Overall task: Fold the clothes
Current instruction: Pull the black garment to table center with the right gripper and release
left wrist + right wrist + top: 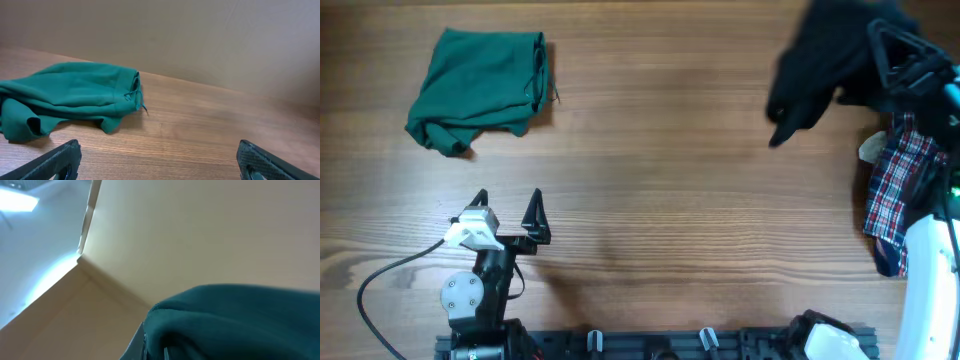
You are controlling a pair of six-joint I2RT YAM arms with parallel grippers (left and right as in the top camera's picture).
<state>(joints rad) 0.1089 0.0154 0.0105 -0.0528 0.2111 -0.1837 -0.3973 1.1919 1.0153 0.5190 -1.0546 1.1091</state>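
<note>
Clothes, 3 soft fabric garments, are spread over a brown wood-grain tabletop [660, 150] seen from above. A crumpled dark green fabric garment [480, 88] lies at the far left, loosely bunched, with a short thread trailing from its right edge. The left pincer [508, 205] sits near the front edge, on the near side of the green garment and slightly to its right, well apart from it. Its 2 black fingers [536, 212] are spread wide and hold nothing. From the left wrist camera, the green garment lies ahead and to the left, beyond both fingertips.

A large plain black fabric top [820, 70] is at the far right corner, gathered into a dark bunch with 1 tongue of cloth reaching toward the near left. The right pincer [908, 62] is pressed into the right side of that bunch and closed tight on the black cloth, its fingertips buried in fabric. The right wrist camera points up at a pale wall, with dark cloth filling its lower right corner. A red, white and blue plaid fabric garment [898, 185] sits at the right edge, just on the near side of the black top, partly covered by the white right arm.
</note>
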